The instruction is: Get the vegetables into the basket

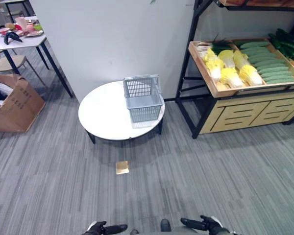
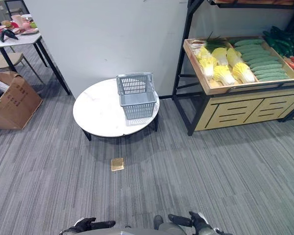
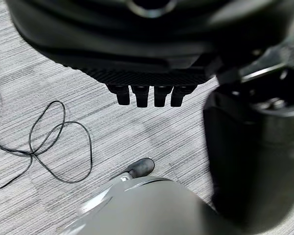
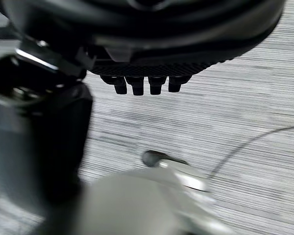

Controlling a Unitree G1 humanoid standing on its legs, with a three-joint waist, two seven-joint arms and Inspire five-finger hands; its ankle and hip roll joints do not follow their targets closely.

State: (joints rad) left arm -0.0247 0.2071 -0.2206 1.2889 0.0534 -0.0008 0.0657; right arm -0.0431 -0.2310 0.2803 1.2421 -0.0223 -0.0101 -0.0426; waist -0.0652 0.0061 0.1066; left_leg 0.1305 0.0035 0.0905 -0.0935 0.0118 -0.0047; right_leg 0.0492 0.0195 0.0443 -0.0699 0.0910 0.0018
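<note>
While the vegetables (image 1: pixel 245 63) (yellow-white cabbages beside green cucumbers) sit in the wooden tray (image 1: pixel 213 83) on the shelf rack (image 1: pixel 196 29) at right, the grey basket (image 1: pixel 142 99) stands upright and empty on the round white counter (image 1: pixel 103 115), well apart from them. Left hand (image 1: pixel 104 228) and right hand (image 1: pixel 205 224) hang low at the bottom edge over grey carpet (image 1: pixel 210 171), fingers straight and relaxed, holding nothing, far from counter and tray. A small tan square (image 1: pixel 122 167) lies on the carpet in front of the counter; a cardboard box (image 1: pixel 14 103) sits far left.
</note>
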